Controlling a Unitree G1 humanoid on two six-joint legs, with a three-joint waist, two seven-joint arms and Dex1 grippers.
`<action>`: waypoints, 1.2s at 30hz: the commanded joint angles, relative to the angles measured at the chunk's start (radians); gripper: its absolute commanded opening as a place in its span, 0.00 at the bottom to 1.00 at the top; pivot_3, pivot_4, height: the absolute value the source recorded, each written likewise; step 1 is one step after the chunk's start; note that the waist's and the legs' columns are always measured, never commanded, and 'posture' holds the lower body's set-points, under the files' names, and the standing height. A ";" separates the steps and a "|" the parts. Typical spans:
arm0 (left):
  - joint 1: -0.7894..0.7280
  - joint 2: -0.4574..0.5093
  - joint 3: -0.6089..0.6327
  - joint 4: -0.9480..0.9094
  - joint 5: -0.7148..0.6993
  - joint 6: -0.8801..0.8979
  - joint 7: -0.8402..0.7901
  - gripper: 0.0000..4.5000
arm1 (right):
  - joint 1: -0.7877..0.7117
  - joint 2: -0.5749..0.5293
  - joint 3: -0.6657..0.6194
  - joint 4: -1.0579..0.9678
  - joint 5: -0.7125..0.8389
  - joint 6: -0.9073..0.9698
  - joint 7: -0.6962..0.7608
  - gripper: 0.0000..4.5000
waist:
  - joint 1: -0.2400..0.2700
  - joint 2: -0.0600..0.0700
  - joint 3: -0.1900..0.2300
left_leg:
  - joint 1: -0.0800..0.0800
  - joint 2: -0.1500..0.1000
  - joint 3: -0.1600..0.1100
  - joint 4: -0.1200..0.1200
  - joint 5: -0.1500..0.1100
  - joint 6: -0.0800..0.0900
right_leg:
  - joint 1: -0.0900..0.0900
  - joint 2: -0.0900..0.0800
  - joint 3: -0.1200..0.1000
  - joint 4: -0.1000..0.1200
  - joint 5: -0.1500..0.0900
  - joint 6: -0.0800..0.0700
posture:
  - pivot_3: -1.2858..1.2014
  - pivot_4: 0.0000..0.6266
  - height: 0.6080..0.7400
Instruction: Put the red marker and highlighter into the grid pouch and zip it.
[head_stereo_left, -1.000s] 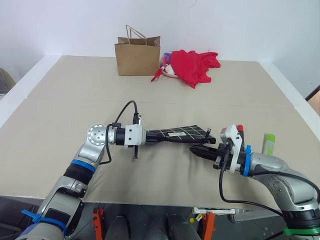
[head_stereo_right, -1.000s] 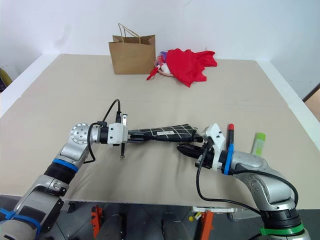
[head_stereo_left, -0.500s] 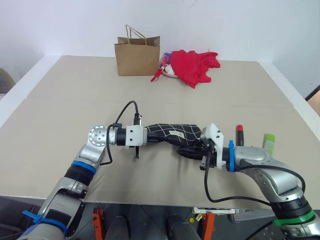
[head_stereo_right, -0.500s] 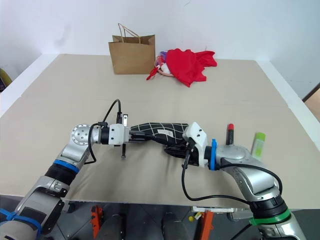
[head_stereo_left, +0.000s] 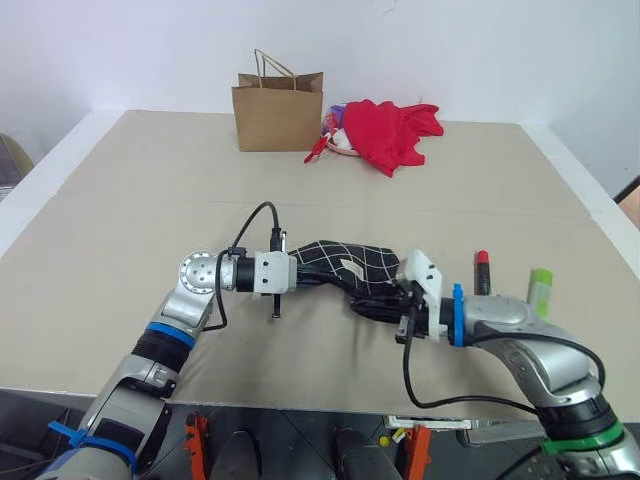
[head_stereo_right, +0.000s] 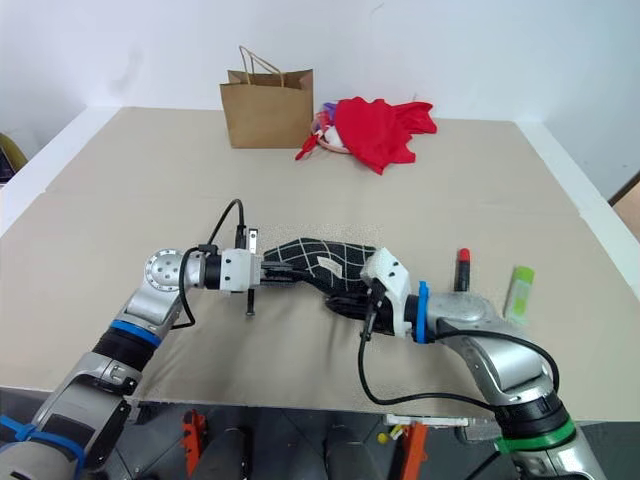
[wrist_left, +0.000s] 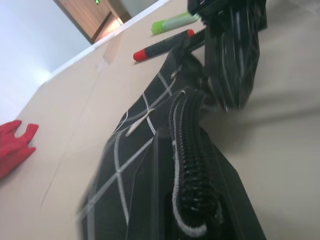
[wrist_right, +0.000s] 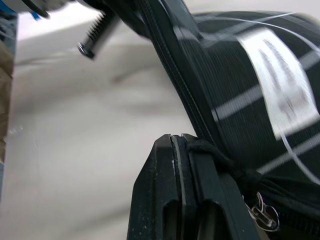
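1. The table (head_stereo_left: 120, 200) is spreading wide and flat under everything, a matte beige surface with a pale white border along its edges and a faint seam running across it.

2. A brown paper bag (head_stereo_left: 277, 115) is standing upright at the far edge, stiff and boxy, with thin twisted handles; just beside it a red cloth heap (head_stereo_left: 390, 132) is lying crumpled and soft.

3. The grid pouch (head_stereo_left: 345, 270) is hanging between the two arms above the table's near middle (no longer stretched flat as it was a second ago, but bunching into a humped fold). It is black woven fabric crossed by thin white lines, with a small white label (wrist_right: 280, 82) and a ribbed zipper (wrist_left: 187, 150) running along its edge.

4. The left gripper (head_stereo_left: 300, 272) is pinching one end of the pouch, its two black fingers pressing together on the fabric beside the zipper teeth.

5. The right gripper (head_stereo_left: 378, 303) is clamping the other end, its flat black fingers (wrist_right: 187, 200) lying tight against each other with a knotted black cord and a small metal clip of the zipper pull beside them.

6. The red marker (head_stereo_left: 481, 272) is lying on the table to the right of the pouch: a slim, smooth black cylinder with a red cap.

7. The highlighter (head_stereo_left: 540, 290) is resting just beyond it, stubby, lime-green and glossy, with a paler end (both pens lying outside the pouch).
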 joint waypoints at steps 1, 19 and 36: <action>-0.001 0.010 0.029 -0.024 -0.037 0.036 -0.007 0.00 | 0.041 -0.034 -0.076 -0.059 -0.003 -0.061 0.013 0.02 | 0.000 0.000 0.000 | 0.000 0.000 0.000 0.000 0.000 0.000 | 0.000 0.000 0.000 0.000 0.000 0.000 | 0.52 0.24 1.00; -0.013 -0.021 0.067 -0.058 -0.111 0.185 -0.027 0.00 | 0.042 -0.009 -0.105 -0.157 -0.006 -0.109 -0.063 0.02 | -0.002 0.000 0.000 | 0.001 0.000 0.000 0.000 0.000 0.000 | 0.000 0.000 0.000 0.001 0.000 0.000 | 0.52 0.24 1.00; -0.020 -0.031 0.094 -0.058 -0.105 0.187 -0.006 0.00 | -0.013 0.037 -0.055 -0.201 -0.002 -0.059 -0.101 0.02 | -0.001 0.000 0.000 | 0.001 0.000 -0.001 0.000 0.000 0.000 | 0.000 0.000 0.000 0.001 0.000 -0.001 | 0.52 0.24 1.00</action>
